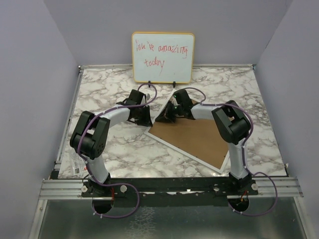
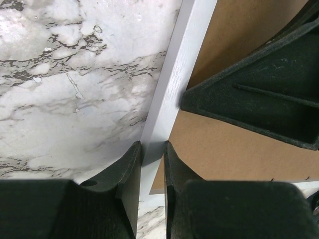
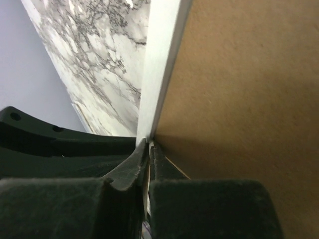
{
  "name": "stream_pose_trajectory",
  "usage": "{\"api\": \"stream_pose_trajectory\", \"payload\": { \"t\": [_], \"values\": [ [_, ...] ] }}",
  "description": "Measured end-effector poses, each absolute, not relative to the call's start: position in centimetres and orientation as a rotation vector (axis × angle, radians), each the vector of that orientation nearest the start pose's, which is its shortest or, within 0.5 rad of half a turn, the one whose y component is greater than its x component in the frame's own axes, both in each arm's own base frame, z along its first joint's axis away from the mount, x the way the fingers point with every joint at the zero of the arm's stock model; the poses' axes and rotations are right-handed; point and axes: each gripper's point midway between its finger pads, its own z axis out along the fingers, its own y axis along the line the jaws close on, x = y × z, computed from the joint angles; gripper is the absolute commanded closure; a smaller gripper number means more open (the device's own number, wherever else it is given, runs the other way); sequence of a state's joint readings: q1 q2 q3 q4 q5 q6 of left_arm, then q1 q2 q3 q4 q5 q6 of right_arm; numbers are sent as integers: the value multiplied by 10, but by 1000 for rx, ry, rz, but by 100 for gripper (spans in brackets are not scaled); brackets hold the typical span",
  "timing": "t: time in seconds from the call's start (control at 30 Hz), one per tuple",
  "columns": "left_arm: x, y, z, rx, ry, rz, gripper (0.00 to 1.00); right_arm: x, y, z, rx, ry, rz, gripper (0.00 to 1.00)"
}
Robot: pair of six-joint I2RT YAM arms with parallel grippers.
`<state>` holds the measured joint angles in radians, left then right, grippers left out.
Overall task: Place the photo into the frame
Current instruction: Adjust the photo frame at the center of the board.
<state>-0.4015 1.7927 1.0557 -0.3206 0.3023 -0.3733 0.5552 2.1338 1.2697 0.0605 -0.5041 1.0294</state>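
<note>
Top view: white-rimmed rectangular picture frame [image 1: 182, 151] lies flat, back up, on the marble tabletop [image 1: 109, 94], centre to right of centre. The brown backing board [image 1: 194, 139] fills it. It is turned diagonal, long axis running from far-left to near-right, with one corner pointing at the far edge. Left gripper [image 1: 145, 119] and right gripper [image 1: 164, 115] both sit at the frame's far-left short side, close together. Jaw gaps can't be read from up here. Wood-edged whiteboard with red handwriting [image 1: 163, 57] stands upright at the middle of the far edge, apart from the frame.

Left wrist view: left gripper [image 2: 152, 152] is narrowly parted, one of its fingers [image 2: 130, 172] on each side of the white rim [image 2: 179, 74], clamped on it. Marble [image 2: 75, 74] lies left of the rim, brown board [image 2: 239, 149] right of it. The right gripper [image 2: 259, 94] shows as a black wedge over the board, touching the rim's inner edge.

Right wrist view: right gripper [image 3: 148, 149] is pinched almost fully together at the seam where rim [image 3: 159, 64] meets board [image 3: 239, 74]. A thin pale sliver shows between the fingers; can't tell what it is. Only this view shows that pinch, and only the top view shows the frame's whole outline and the whiteboard.
</note>
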Motion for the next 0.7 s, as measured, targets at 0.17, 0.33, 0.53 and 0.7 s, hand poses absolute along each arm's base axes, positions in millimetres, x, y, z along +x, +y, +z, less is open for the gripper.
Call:
{"api": "stream_pose_trajectory", "payload": {
  "t": [0.17,0.33,0.53,0.7],
  "values": [
    [326,-211,25,147,2706,-649,88,351,354,22,339,2668,1237,96],
    [326,-211,26,148,2707,-649,82,347,349,24,310,2657,1229,95],
    [327,-212,28,174,2715,-635,48,352,328,34,313,2634,1134,91],
    [329,-214,37,181,2734,-638,31,394,312,65,354,2541,1104,84]
  ]
}}
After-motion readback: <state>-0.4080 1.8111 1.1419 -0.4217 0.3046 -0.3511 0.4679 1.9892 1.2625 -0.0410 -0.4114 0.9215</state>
